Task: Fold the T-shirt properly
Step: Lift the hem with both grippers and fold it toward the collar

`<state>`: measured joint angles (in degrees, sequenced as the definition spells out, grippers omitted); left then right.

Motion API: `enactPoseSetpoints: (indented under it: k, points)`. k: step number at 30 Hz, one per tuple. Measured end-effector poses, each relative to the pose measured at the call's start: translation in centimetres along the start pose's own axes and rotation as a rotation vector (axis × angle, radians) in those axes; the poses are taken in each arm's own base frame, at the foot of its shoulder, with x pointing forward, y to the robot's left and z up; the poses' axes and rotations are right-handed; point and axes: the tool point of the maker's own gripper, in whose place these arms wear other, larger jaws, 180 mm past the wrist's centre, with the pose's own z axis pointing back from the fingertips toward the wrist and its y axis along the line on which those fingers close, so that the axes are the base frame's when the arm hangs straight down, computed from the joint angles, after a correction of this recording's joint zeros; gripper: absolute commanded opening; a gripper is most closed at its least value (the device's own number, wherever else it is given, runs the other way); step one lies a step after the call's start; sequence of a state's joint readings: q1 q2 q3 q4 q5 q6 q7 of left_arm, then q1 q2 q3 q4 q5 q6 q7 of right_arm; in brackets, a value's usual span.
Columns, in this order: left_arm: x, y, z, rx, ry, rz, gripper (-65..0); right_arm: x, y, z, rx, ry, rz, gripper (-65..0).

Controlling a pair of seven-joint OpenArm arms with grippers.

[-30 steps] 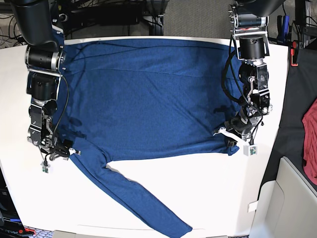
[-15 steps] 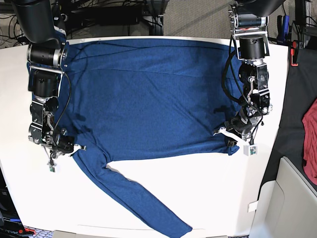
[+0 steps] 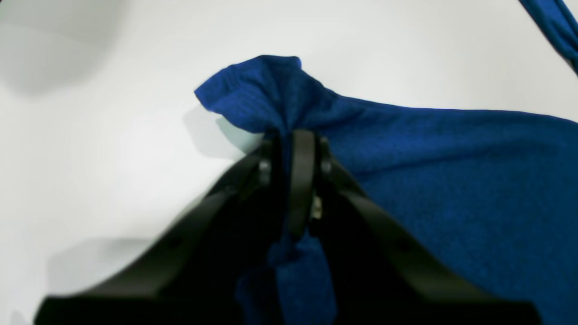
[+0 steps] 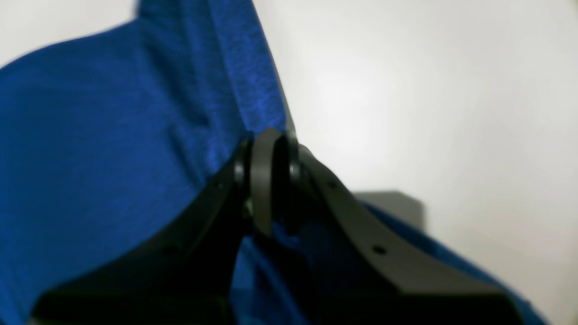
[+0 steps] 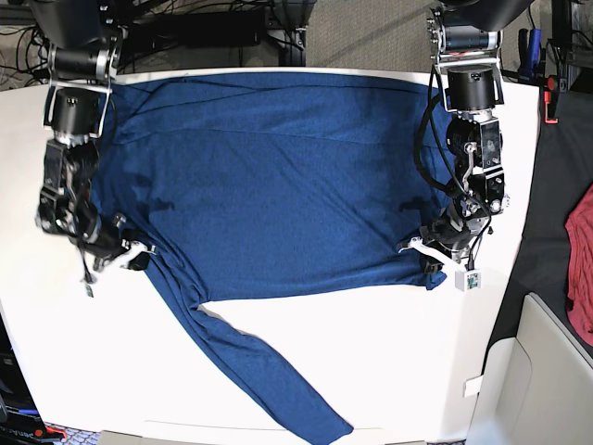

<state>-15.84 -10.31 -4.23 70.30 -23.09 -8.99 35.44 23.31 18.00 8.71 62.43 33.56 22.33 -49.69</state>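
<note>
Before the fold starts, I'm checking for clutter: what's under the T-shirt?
Only white table shows around the T-shirt; whatever lies beneath the fabric is covered.

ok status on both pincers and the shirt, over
Left pincer shut on a bunched corner of the large blue knit long-sleeved shirt. Right pincer shut on its edge. Shirt spread flat on the white table, unfolded. Nothing in the way.

Both arms are being held low; the left gripper (image 5: 428,262) and right gripper (image 5: 139,257) are being kept clamped.
</note>
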Motion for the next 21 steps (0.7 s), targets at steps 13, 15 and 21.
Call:
enactPoseSetpoints:
  k: [13, 15, 21]
  points:
    - [1.1, -0.6, 1.7, -0.01, -0.059, -0.034, -63.1, 0.8, -1.6, 6.1, 0.075, -0.135, -0.135, -63.6]
    - [1.0, -0.6, 2.5, -0.007, -0.069, -0.046, -63.1, 0.3, -2.0, 6.7, 0.072, -0.135, -0.15, -63.6]
    - [-0.2, -0.7, 4.3, -0.008, -0.077, -0.069, -63.1, -0.5, -2.0, 8.3, 0.089, -0.163, -0.178, -63.6]
